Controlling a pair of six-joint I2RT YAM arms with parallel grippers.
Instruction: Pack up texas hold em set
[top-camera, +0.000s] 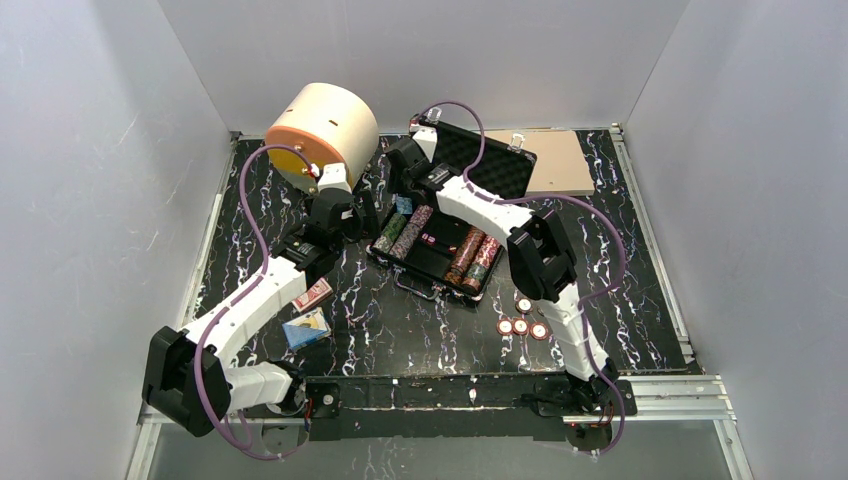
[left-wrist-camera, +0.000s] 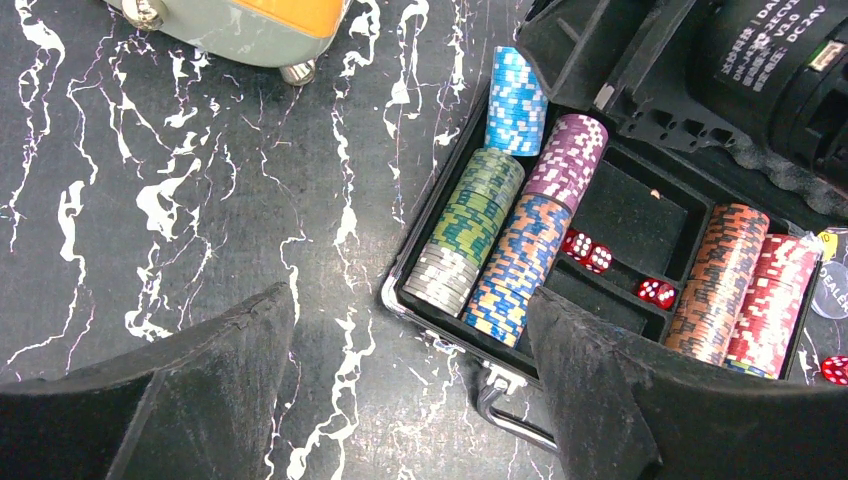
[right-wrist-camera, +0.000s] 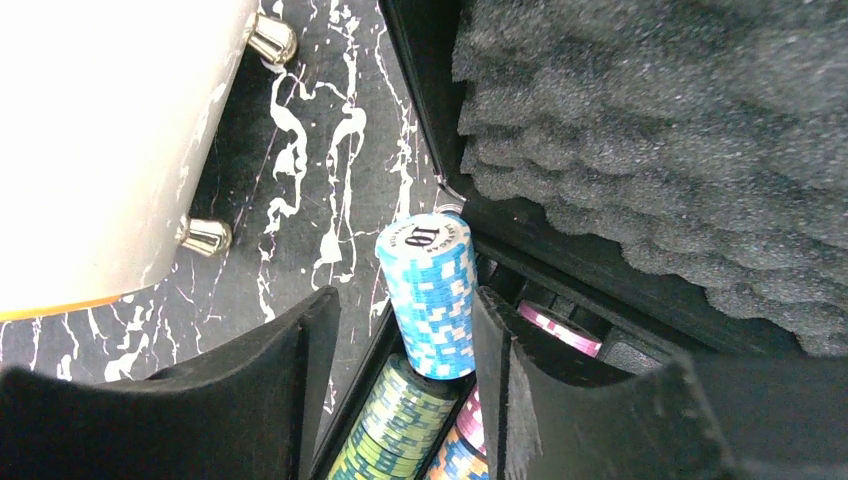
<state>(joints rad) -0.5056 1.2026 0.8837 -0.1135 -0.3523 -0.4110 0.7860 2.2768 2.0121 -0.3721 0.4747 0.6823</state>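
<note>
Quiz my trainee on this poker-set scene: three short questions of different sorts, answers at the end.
1. True or false: the left gripper is shut on a stack of chips.
2. Which stack stands between the fingers of the right gripper? A the purple stack; B the blue-and-white stack; C the green stack.
3. Where do the two card decks lie: in the open case or on the table?
Key: 1 false, its jaws stand wide open and empty. 2 B. 3 on the table, beside the left arm.
</note>
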